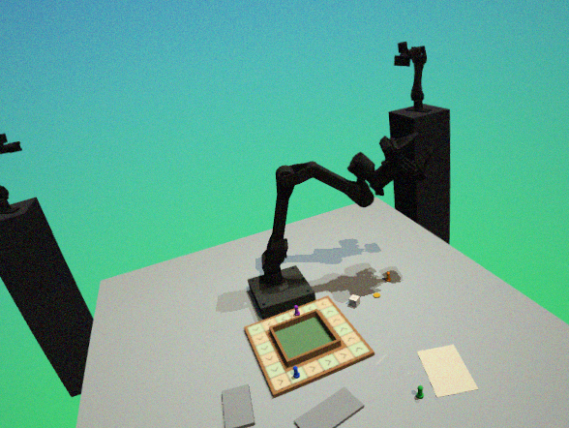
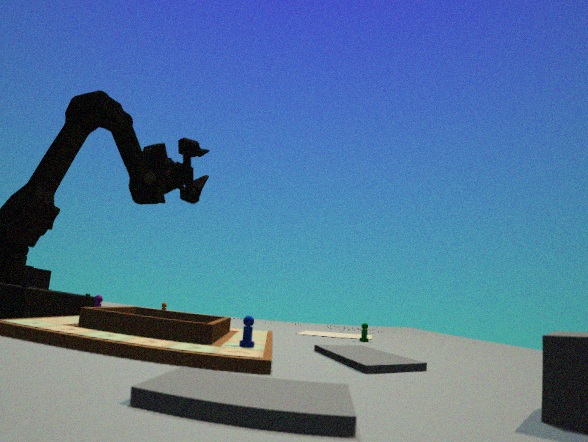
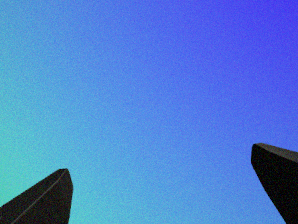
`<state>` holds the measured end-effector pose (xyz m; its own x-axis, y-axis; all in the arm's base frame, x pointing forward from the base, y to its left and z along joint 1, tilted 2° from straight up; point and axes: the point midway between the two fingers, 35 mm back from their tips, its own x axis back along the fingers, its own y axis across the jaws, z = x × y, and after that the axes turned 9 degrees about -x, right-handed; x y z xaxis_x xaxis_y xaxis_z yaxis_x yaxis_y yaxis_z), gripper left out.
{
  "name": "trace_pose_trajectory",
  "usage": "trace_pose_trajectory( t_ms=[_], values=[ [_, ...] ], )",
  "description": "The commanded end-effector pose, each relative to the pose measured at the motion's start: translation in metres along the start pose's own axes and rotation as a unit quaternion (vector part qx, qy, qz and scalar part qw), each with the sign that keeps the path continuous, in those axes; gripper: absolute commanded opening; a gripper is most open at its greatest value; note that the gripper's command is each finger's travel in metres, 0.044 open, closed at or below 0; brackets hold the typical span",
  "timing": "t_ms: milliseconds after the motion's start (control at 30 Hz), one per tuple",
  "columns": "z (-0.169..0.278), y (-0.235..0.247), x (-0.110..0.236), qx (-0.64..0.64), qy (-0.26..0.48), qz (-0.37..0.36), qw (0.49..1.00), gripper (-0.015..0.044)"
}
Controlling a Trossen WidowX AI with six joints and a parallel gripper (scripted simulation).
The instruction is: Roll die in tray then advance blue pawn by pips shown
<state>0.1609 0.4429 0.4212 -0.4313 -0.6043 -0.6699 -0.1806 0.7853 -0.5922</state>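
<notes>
I read no writing anywhere; the only marks are arrow chevrons on the board's squares. On the table, my arm rises from its base, elbows over and reaches high, well above everything. The fingers stand wide apart with nothing between them. The tray sits inside the board. The die lies on the table just beside the board's far corner. My blue pawn stands upright on the board's near edge.
</notes>
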Motion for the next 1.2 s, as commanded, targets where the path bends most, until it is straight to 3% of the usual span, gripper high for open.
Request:
trace_pose_trajectory(
  t_ms=[0,133,333,567,900,1167],
  values=[
    [0.002,0.001,0.000,-0.001,0.002,-0.005,1.000,0.0374],
    [0.042,0.029,0.002,-0.029,0.060,-0.094,0.993,0.0275],
    [0.122,0.066,0.036,-0.094,0.204,-0.227,0.948,0.0275],
    [0.204,0.082,0.116,-0.179,0.418,-0.315,0.833,0.0275],
    [0.254,0.059,0.245,-0.262,0.676,-0.307,0.616,0.0275],
    [0.242,0.016,0.349,-0.292,0.861,-0.207,0.362,0.0275]
  ],
)
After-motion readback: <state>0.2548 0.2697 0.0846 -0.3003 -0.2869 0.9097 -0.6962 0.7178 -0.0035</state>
